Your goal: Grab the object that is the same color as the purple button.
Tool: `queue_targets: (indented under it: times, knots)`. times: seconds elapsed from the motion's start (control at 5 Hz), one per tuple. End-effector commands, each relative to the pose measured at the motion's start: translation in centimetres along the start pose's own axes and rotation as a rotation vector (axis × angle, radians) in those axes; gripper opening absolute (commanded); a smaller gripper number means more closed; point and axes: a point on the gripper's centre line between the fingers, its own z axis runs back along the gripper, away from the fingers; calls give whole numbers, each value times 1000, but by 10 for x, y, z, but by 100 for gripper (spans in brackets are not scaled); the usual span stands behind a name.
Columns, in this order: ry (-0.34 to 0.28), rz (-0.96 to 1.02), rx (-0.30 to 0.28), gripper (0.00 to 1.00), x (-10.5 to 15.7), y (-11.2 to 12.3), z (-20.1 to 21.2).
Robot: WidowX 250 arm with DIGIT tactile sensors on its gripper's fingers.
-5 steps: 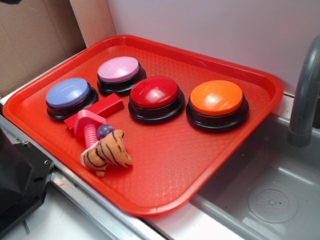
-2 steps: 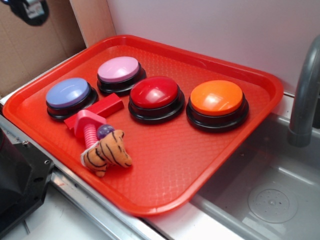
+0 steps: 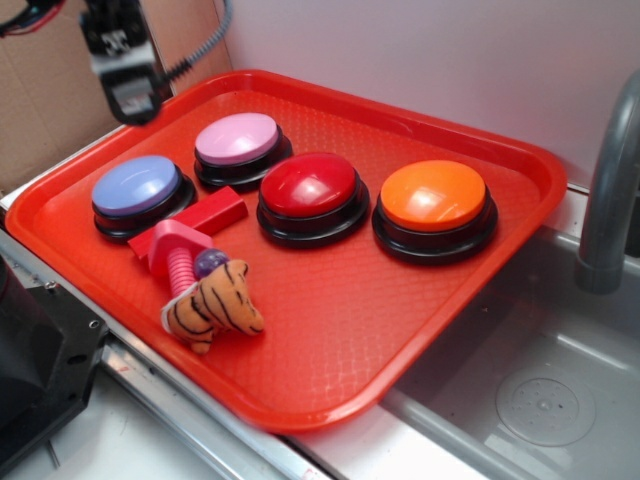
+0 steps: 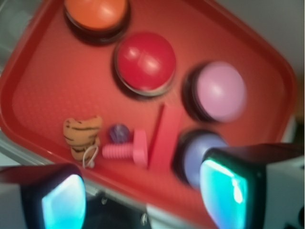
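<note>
Red tray (image 3: pixel 480 330) serves as the surface, beside a sink. Near its front left edge, the dark-purple ball (image 3: pixel 210 263) touches the pink screw (image 3: pixel 178 262) and plush tiger (image 3: pixel 213 308). Above the far left corner, the pincer (image 3: pixel 133 100) hangs spread, holding nothing.

The red tray (image 3: pixel 330 350) is looking like plastic, its floor showing a fine pebbled grain and its rim (image 3: pixel 520 160) catching a soft sheen. The four buttons are showing glossy plastic domes, the red one (image 3: pixel 309 186) and the orange one (image 3: pixel 433 195) glinting brightest, on shiny black bases. The small purple ball (image 3: pixel 210 263) is gleaming, smooth and glossy. The pink screw (image 3: pixel 180 262) is appearing as ribbed plastic. The tiger (image 3: pixel 213 306) is looking like soft, fuzzy cloth. The sink (image 3: pixel 540 390) is showing dull grey, matt plastic.
</note>
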Motion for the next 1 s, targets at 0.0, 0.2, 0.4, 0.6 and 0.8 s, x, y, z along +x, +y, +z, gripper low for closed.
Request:
queue_targets:
  times: [0.0, 0.2, 0.4, 0.6, 0.8]
  knots:
    - [-50, -206, 46, 100, 13, -7, -41]
    - [-93, -256, 62, 100, 12, -15, -57]
    - [-95, -287, 54, 100, 14, -20, -69]
    - [-77, -305, 48, 100, 14, -24, -80]
    - [-75, -313, 25, 100, 13, -26, -90]
